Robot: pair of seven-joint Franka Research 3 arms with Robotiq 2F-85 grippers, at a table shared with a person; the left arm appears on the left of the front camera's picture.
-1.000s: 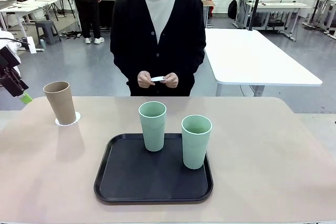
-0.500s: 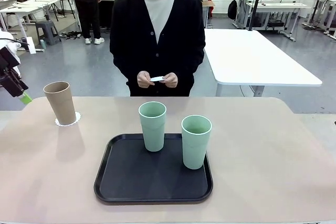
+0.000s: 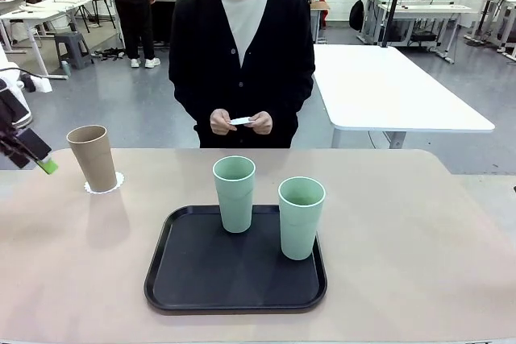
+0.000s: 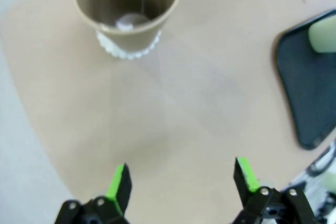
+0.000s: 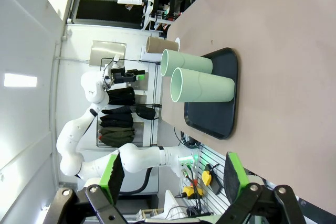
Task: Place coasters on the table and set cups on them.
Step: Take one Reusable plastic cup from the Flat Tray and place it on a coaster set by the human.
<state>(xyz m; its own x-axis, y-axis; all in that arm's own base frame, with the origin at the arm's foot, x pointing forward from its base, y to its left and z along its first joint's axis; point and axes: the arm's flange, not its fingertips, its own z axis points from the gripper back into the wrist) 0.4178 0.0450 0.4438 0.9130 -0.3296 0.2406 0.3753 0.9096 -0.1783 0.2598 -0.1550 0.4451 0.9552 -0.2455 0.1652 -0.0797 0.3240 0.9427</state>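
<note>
Across tabletop, front view: tan cup on coaster at left; two mint cups on black tray; person's hands hold white paper. Left wrist: left tool spread wide, empty, near tan cup. Right wrist: right tool spread, empty, w/ tray beyond

A tan cup is seen upright on a scalloped white coaster on the bench. The green-padded fingers are spread wide over bare bench. At the right edge, a black tray is seen carrying a mint cup.
</note>
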